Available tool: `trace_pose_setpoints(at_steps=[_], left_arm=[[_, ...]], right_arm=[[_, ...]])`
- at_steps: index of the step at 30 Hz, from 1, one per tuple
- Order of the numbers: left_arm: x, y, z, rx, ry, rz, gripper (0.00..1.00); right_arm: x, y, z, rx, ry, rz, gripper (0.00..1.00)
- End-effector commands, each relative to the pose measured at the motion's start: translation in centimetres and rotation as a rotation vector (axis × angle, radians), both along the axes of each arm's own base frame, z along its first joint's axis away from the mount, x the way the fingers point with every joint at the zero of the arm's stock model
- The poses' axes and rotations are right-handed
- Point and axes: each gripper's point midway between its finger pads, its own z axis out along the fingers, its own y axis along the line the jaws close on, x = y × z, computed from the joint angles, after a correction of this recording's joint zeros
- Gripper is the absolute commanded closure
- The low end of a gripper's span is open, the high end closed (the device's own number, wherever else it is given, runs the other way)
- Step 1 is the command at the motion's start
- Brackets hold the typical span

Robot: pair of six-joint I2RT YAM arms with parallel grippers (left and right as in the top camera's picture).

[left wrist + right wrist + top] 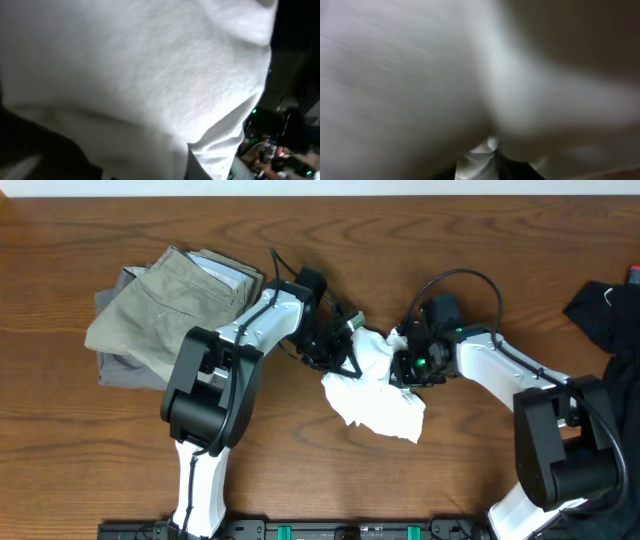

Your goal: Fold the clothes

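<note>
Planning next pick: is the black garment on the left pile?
No, the black garment lies at the right edge, apart from the khaki pile.

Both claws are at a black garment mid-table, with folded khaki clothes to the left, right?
No, the garment between the left claw and right claw is white, per the overhead view; the folded khaki clothes are at the left.

Wooden table (80, 440) carries folded khaki stack (160, 310), crumpled white garment (380, 405), black cloth (605, 315).
</note>
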Motion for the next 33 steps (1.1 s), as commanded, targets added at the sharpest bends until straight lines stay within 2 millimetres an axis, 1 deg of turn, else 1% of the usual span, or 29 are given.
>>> trace_pose_setpoints(at_steps=[1, 2, 5, 9, 10, 13, 15, 16, 17, 19, 21, 24, 26, 27, 29, 30, 32, 33], left_arm=[[1.0, 1.2, 2.4, -0.014, -0.005, 0.051, 0.94], [1.3, 1.7, 3.2, -0.016, -0.009, 0.066, 0.94], [2.9, 3.5, 6.6, -0.044, -0.081, 0.109, 0.94], [5.1, 6.6, 12.2, -0.095, -0.261, 0.189, 0.94], [5.6, 7.7, 13.8, -0.104, -0.310, 0.218, 0.94], [6.6, 11.5, 17.4, -0.112, -0.417, 0.312, 0.94], [7.2, 14.3, 18.9, -0.099, -0.464, 0.384, 0.94], [7.5, 16.1, 19.4, -0.081, -0.482, 0.430, 0.94], [7.8, 18.1, 19.6, -0.053, -0.496, 0.479, 0.94], [8.4, 22.0, 18.9, 0.036, -0.507, 0.567, 0.94], [8.6, 26.8, 17.0, 0.186, -0.511, 0.637, 0.94], [8.1, 32.6, 13.6, 0.399, -0.471, 0.702, 0.94], [7.6, 35.6, 11.7, 0.505, -0.423, 0.746, 0.94], [7.4, 37.6, 10.7, 0.562, -0.388, 0.793, 0.94], [7.0, 40.2, 9.6, 0.636, -0.335, 0.878, 0.92], [6.9, 41.3, 9.2, 0.664, -0.316, 0.919, 0.83], [6.4, 42.9, 9.0, 0.687, -0.293, 0.974, 0.42], [6.2, 43.4, 9.1, 0.689, -0.290, 0.987, 0.29]], right_arm=[[-0.5, -4.0, -1.4, -0.136, 0.051, -0.082, 0.74], [-0.3, -4.4, -0.8, -0.133, 0.052, -0.097, 0.74], [1.2, -6.1, 2.2, -0.125, 0.020, -0.154, 0.73], [3.8, -7.7, 7.8, -0.095, -0.127, -0.206, 0.71], [4.4, -7.9, 9.2, -0.089, -0.172, -0.216, 0.69], [5.7, -8.1, 12.9, -0.070, -0.292, -0.229, 0.67], [6.1, -8.0, 14.6, -0.061, -0.347, -0.231, 0.66], [6.2, -8.0, 15.2, -0.056, -0.367, -0.236, 0.66], [6.2, -8.0, 15.5, -0.052, -0.377, -0.242, 0.66], [6.2, -7.9, 15.8, -0.048, -0.381, -0.245, 0.66], [6.1, -7.8, 15.8, -0.047, -0.377, -0.243, 0.65], [6.0, -7.5, 15.8, -0.044, -0.376, -0.241, 0.66], [6.0, -7.5, 15.8, -0.041, -0.372, -0.253, 0.66], [6.0, -7.5, 15.8, -0.041, -0.371, -0.254, 0.66], [6.0, -7.4, 15.8, -0.037, -0.369, -0.252, 0.66], [6.0, -7.4, 15.8, -0.034, -0.368, -0.250, 0.66], [5.9, -7.4, 15.7, -0.034, -0.365, -0.249, 0.66], [5.9, -7.4, 15.7, -0.034, -0.363, -0.249, 0.66]])
